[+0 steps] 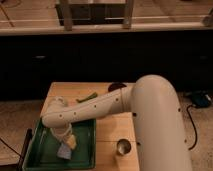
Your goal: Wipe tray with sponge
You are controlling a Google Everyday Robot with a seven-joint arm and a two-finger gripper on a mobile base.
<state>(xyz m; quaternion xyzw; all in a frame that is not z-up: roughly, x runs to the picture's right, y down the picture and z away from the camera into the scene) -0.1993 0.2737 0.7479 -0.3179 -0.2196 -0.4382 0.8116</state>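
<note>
The dark-green tray [35, 155] lies at the front left of the wooden table. My white arm reaches down into it from the right. The gripper [63, 139] is low over the middle of the tray, shut on the sponge [64, 151]. The sponge is a pale blue block with a yellowish side, and it sits against the tray floor just below the wrist. The arm hides part of the tray's far rim.
A round metal cup [123, 146] stands on the table right of the tray, close to my arm's body. A green elongated object [90, 97] and a dark round object [116, 86] lie farther back. The table's front edge is just below the tray.
</note>
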